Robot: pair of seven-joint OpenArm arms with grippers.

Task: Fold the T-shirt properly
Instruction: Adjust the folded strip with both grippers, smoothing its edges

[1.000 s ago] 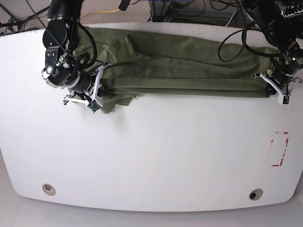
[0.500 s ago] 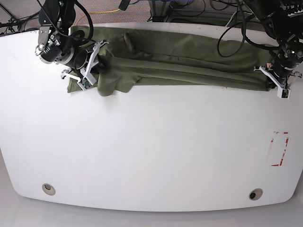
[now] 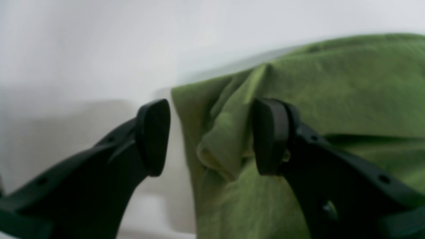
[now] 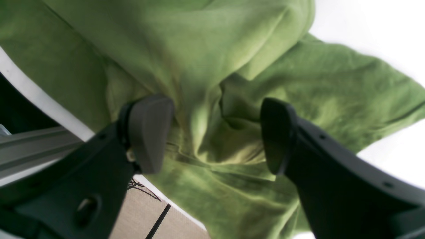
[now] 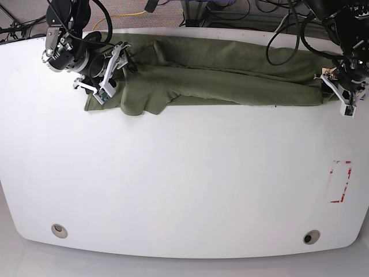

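Note:
The olive-green T-shirt [image 5: 219, 75] lies as a long, wrinkled band along the far edge of the white table [image 5: 184, 184]. At its left end in the base view, my right gripper [image 5: 109, 72] stands open. The right wrist view has that gripper [image 4: 215, 132] spread over bunched T-shirt [image 4: 199, 49] fabric, gripping nothing. My left gripper [image 5: 341, 92] is at the band's right end. Seen from the left wrist, this gripper [image 3: 212, 136] is open, and a loose fold of the T-shirt [image 3: 332, 83] rests against one pad [image 3: 269, 136].
A red rectangular marking [image 5: 340, 182] sits near the table's right edge. Two round holes [image 5: 59, 231] [image 5: 311, 237] are near the front edge. Cables [image 5: 127, 14] run beyond the far edge. The shirt's left end reaches the table's edge, by a metal rail [image 4: 26, 146].
Both grippers carried the shirt's front edge toward the far side of the table, narrowing the band. Both then opened and let go of the fabric.

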